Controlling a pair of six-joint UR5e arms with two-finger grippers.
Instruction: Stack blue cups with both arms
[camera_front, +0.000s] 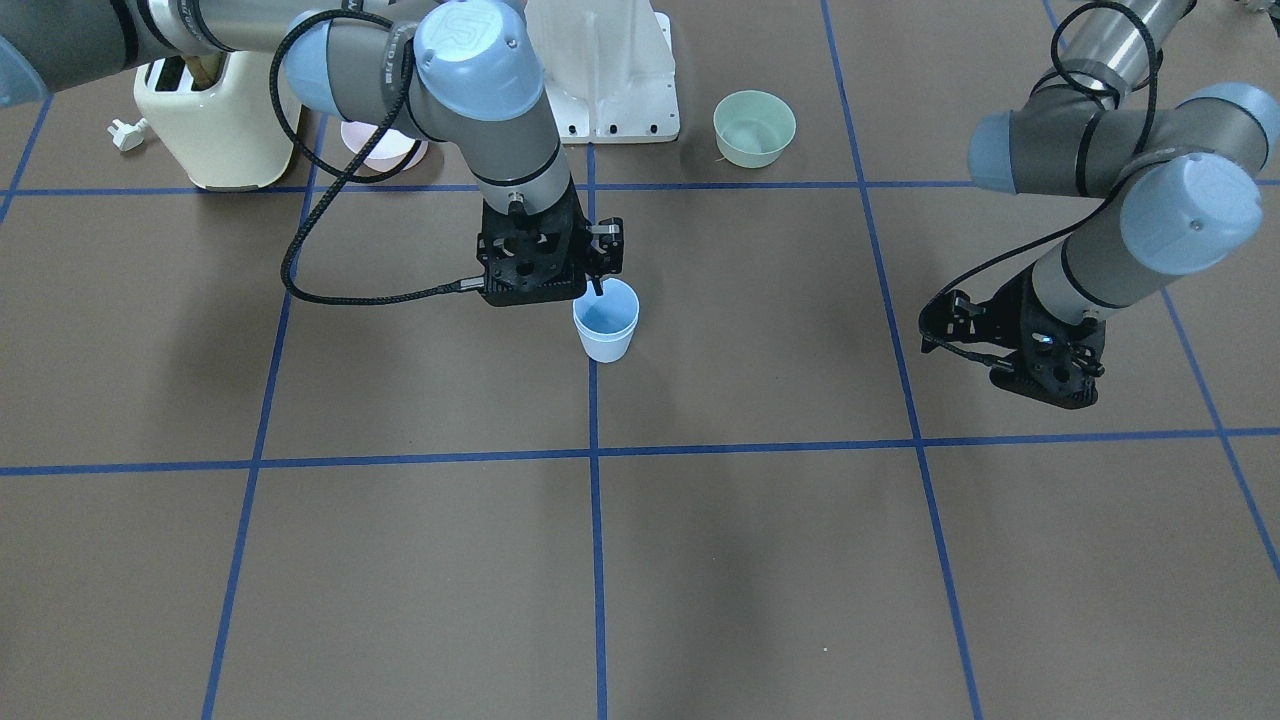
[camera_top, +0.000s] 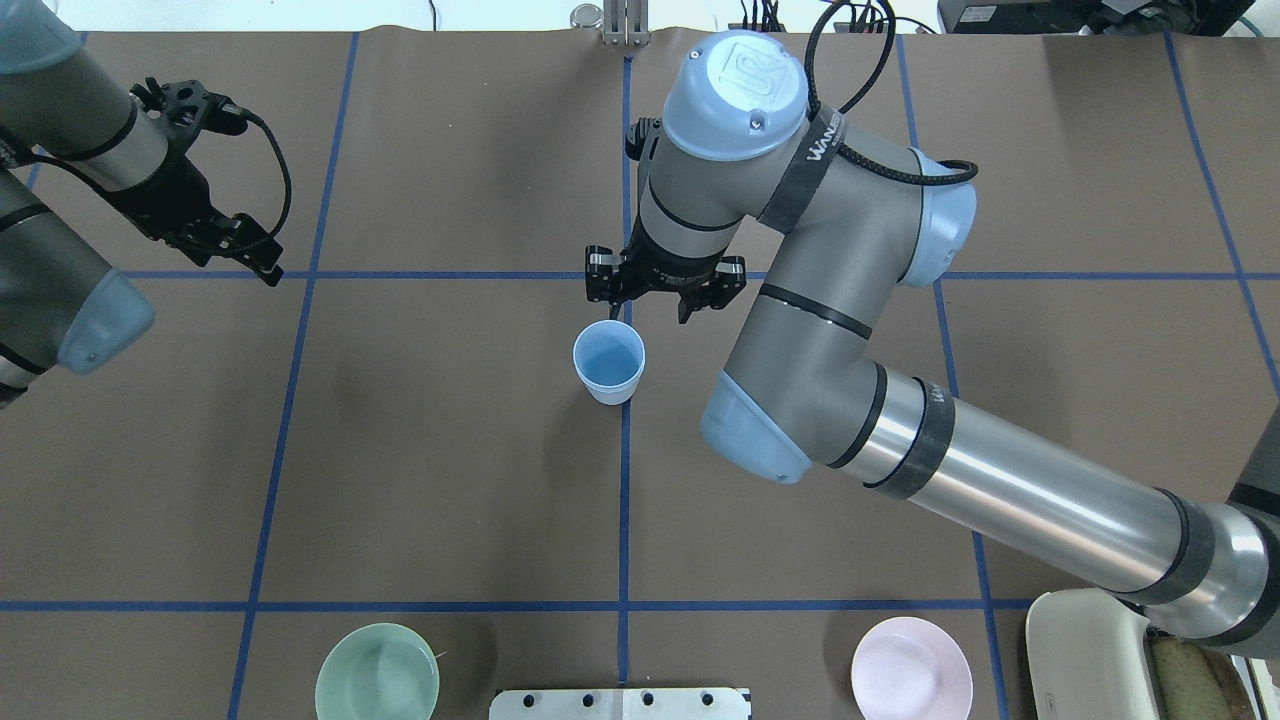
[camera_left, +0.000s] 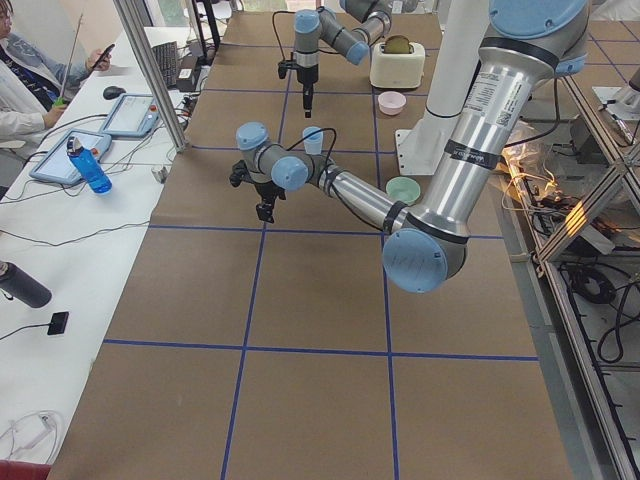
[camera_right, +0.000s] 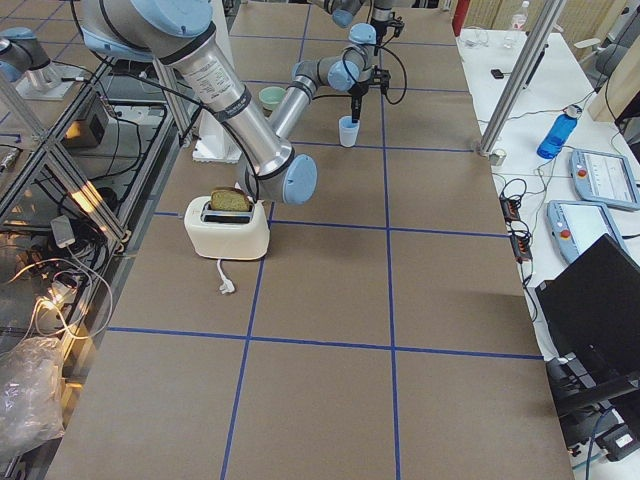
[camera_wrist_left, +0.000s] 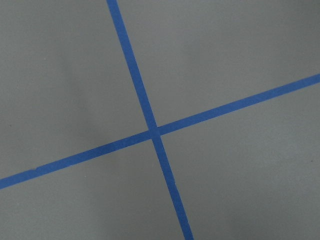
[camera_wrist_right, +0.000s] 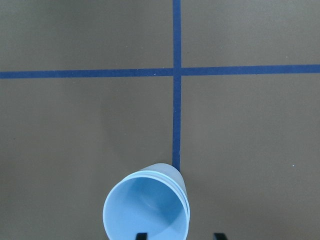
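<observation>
Two pale-blue cups (camera_front: 606, 325) stand nested one in the other, upright on the blue tape line at mid-table; they also show in the overhead view (camera_top: 609, 362) and the right wrist view (camera_wrist_right: 147, 205), where a double rim shows. My right gripper (camera_top: 648, 312) hangs open just above them, shifted to one side of the rim; in the right wrist view one fingertip (camera_wrist_right: 142, 235) sits over the cup's mouth and the other outside its wall. My left gripper (camera_top: 262, 262) is far off to the side, low over bare table, open and empty.
A mint-green bowl (camera_top: 377, 672) and a pink bowl (camera_top: 911, 665) sit near the robot's white base (camera_top: 620, 703). A cream toaster (camera_front: 215, 125) with a slice of bread stands beside the pink bowl, under my right arm.
</observation>
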